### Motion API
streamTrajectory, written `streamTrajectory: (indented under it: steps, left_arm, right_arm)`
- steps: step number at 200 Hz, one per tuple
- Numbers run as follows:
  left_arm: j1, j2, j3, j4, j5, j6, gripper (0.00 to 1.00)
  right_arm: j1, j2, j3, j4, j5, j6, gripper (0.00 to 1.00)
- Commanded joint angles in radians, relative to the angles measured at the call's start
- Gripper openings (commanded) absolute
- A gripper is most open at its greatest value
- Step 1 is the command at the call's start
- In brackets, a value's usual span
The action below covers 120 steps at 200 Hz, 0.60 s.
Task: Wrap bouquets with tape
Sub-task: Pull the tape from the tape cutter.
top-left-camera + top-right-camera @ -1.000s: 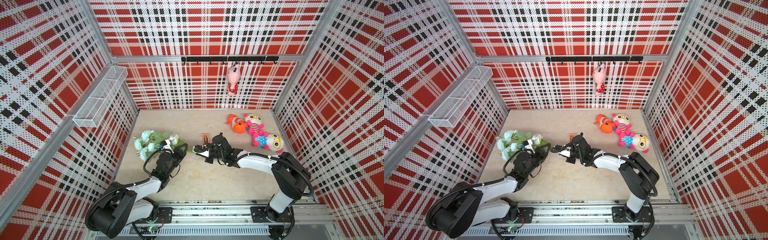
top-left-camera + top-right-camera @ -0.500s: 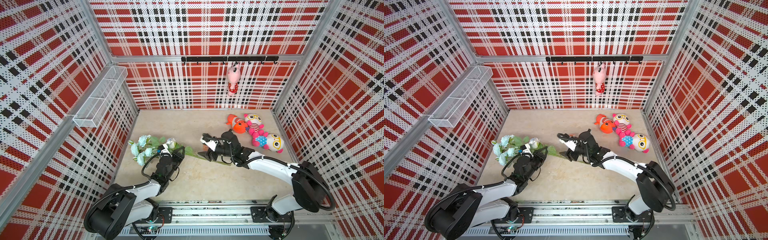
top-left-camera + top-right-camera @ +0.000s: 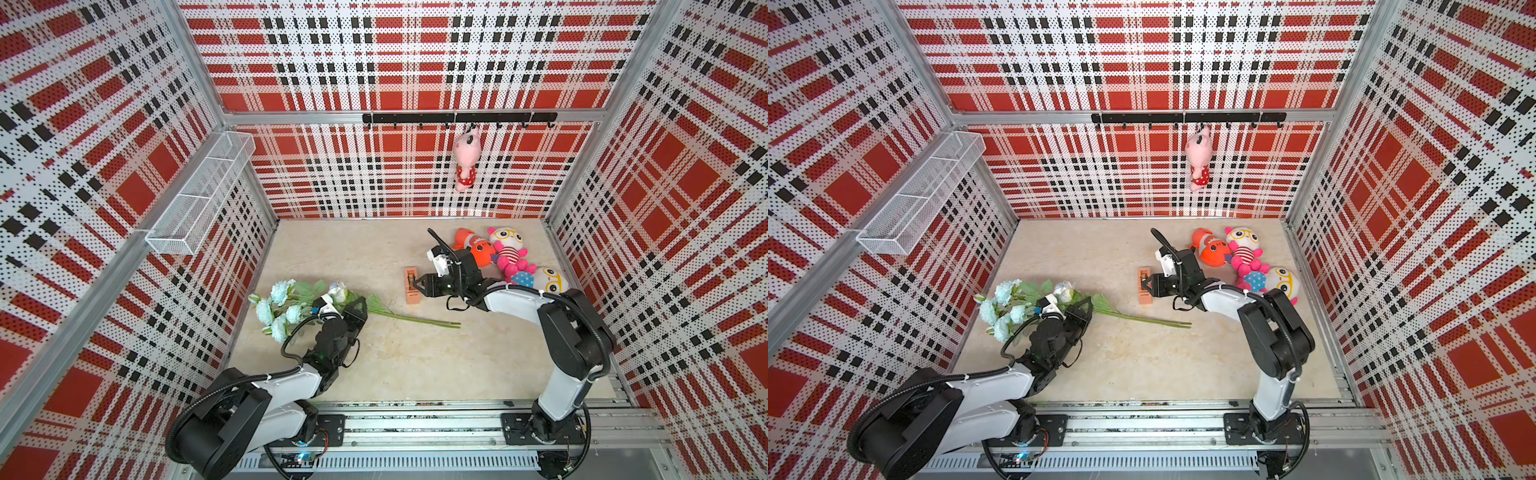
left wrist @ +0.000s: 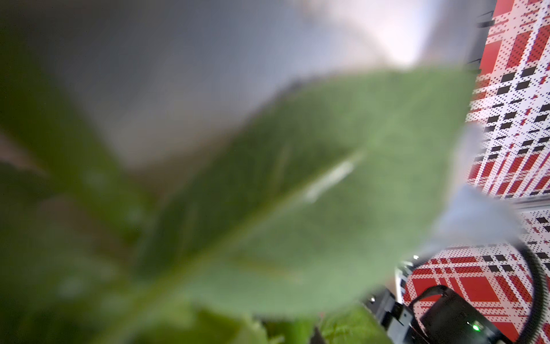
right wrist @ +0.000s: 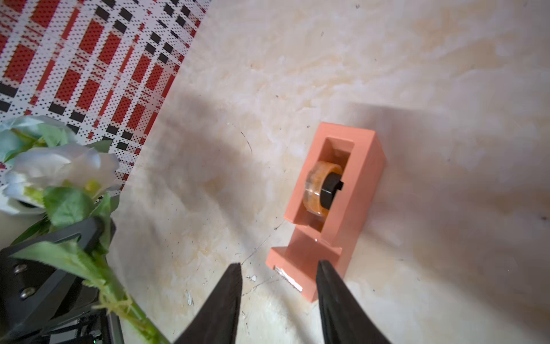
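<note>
Right gripper (image 5: 279,263): fingers spread, empty, tips at the cutter end of the tape dispenser (image 5: 336,190). The dispenser stands on the floor (image 3: 374,249), long axis toward the back wall, crosswise to the reach. Left gripper (image 3: 358,308) pinches the bouquet (image 3: 286,301) among the leaves; the stems (image 3: 415,321) point toward the right arm. Stems and tape dispenser lie between them; plush toys (image 3: 505,253) crowd behind the right wrist.

Count: bouquet (image 3: 282,293) 1; tape dispenser (image 3: 411,291) 1. Plush toys 4: orange fish (image 3: 478,251), pink-legged doll (image 3: 509,249), blue-dotted doll (image 3: 540,281), hanging pink one (image 3: 466,164). Wire basket (image 3: 195,208) 1, three compartments. Hook rail (image 3: 415,118) 1.
</note>
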Motion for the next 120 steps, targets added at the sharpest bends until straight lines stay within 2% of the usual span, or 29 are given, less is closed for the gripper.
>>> streamTrajectory:
  steps: [1, 56, 78, 120]
  left_arm:
    - [-0.003, 0.011, -0.005, 0.018, -0.040, 0.033, 0.00]
    - [-0.002, 0.053, 0.015, 0.022, -0.034, 0.053, 0.00]
    - [0.001, 0.050, 0.008, 0.025, -0.043, 0.053, 0.00]
    - [0.008, 0.050, 0.005, 0.025, -0.042, 0.059, 0.00]
  right_arm:
    - [-0.007, 0.037, 0.055, 0.003, -0.024, 0.040, 0.42]
    - [-0.002, 0.096, 0.097, -0.078, 0.032, 0.021, 0.35]
    - [0.012, 0.097, 0.105, -0.105, 0.081, 0.016, 0.36]
    - [0.034, 0.140, 0.151, -0.141, 0.085, 0.001, 0.36]
